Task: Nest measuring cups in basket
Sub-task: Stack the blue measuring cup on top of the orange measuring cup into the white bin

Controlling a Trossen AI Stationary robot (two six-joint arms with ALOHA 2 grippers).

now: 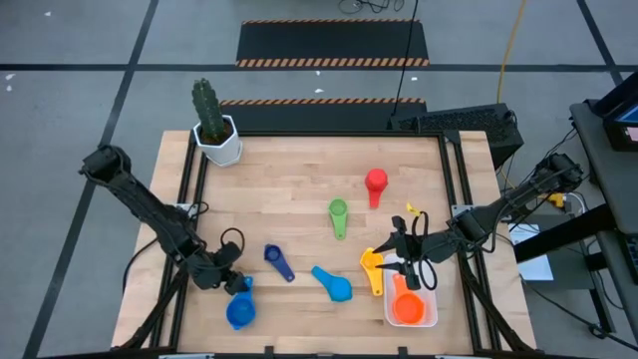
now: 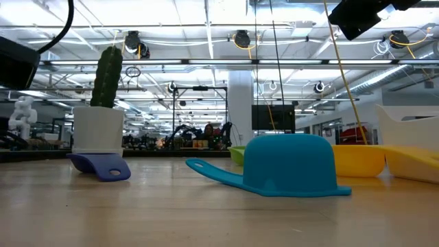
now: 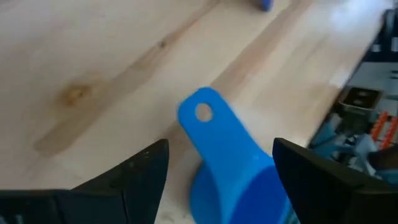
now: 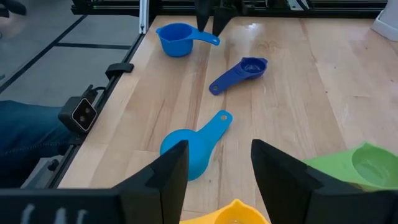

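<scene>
Wooden table (image 1: 299, 179) carries scattered cups, and we find the left gripper (image 1: 231, 280), fingers apart, straddling the blue cup's (image 1: 240, 312) handle at the near-left edge, so it should close squarely on the handle before carrying it right to the basket (image 1: 431, 317).

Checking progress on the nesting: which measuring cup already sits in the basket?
The orange cup: it alone lies inside the white basket; the other cups lie out on the table.

Overhead camera looks straight down on the whole counter (image 1: 299, 189); a low camera sits at counter level, close to the teal cup (image 2: 288, 165) that the right wrist camera also shows
</scene>
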